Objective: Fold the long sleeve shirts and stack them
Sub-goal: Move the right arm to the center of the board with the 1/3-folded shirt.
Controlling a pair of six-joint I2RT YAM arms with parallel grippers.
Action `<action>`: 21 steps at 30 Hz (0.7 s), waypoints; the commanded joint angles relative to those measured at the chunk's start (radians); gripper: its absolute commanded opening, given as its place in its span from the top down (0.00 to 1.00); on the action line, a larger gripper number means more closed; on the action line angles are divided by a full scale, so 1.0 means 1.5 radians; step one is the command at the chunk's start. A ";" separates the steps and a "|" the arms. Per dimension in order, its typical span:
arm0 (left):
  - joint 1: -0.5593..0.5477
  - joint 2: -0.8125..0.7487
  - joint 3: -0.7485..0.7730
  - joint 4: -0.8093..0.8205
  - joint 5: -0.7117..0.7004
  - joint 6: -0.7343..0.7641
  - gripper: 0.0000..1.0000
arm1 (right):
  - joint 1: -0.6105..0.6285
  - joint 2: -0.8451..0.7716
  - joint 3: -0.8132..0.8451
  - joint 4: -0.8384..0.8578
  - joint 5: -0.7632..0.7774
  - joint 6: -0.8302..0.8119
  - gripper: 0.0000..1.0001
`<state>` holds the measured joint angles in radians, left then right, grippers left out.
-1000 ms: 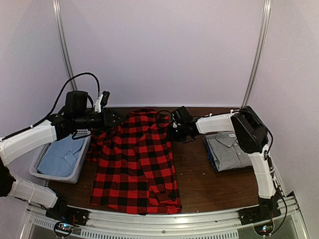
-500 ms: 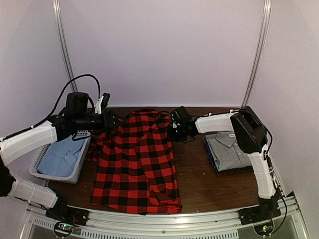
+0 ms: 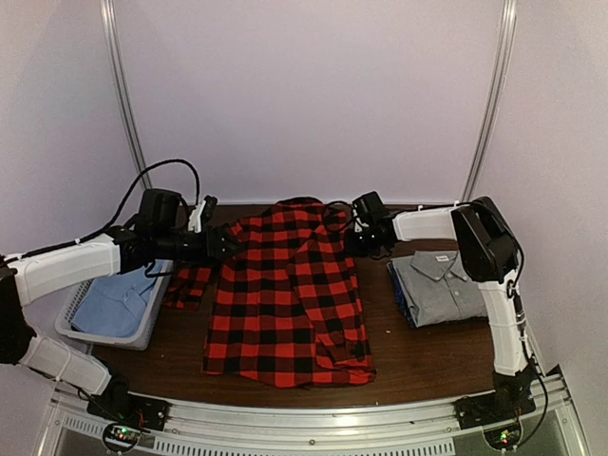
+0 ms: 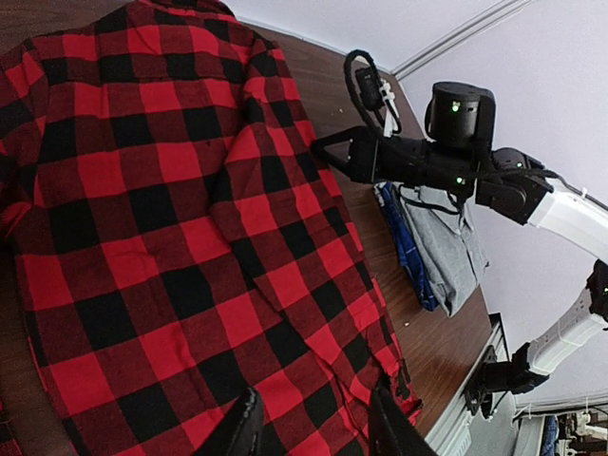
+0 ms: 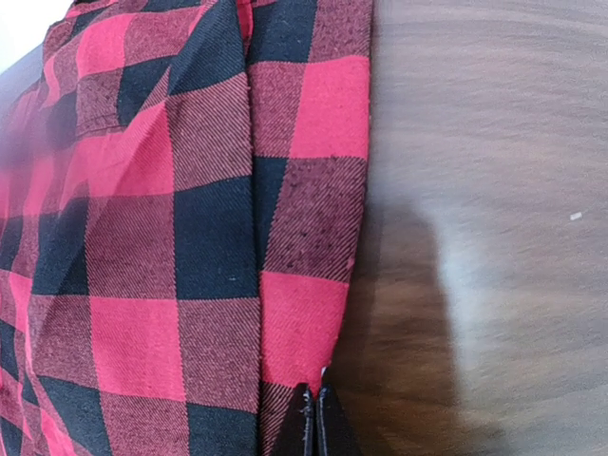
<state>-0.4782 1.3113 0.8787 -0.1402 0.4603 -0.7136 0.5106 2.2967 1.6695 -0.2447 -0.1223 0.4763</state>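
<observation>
Flannel shirt [image 3: 290,299] spread across the worktop [image 3: 418,353] for folding.
Right pincer [image 5: 314,404] clamps its back-edge shoulder, likely to tug it flat; left pincer [image 4: 312,418] gapes over the cloth.

robot lab cell: bare walls [image 3: 304,95], metal frame rail [image 3: 313,420], arms [image 3: 66,268] bolted at table [image 3: 418,353].

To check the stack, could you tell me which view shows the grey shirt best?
Top external: the grey shirt lies folded, nearly unobstructed, collar visible. The left wrist view shows it partly behind the right arm; the right wrist view shows only flannel and table.
</observation>
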 commanded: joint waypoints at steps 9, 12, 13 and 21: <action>-0.011 0.033 -0.019 0.020 -0.052 -0.015 0.61 | -0.094 0.018 0.013 -0.081 0.034 -0.099 1.00; -0.011 0.034 -0.033 0.018 -0.071 -0.021 0.61 | -0.103 0.021 0.021 -0.087 0.036 -0.106 0.98; -0.011 0.035 -0.036 0.012 -0.080 -0.023 0.61 | -0.103 0.022 0.027 -0.092 0.034 -0.108 0.95; -0.010 0.025 -0.038 -0.080 -0.241 -0.022 0.61 | -0.088 -0.032 0.033 -0.112 0.035 -0.107 0.63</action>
<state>-0.4885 1.3556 0.8177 -0.1913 0.2634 -0.7425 0.3660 2.2959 1.7138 -0.3450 -0.1051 0.3176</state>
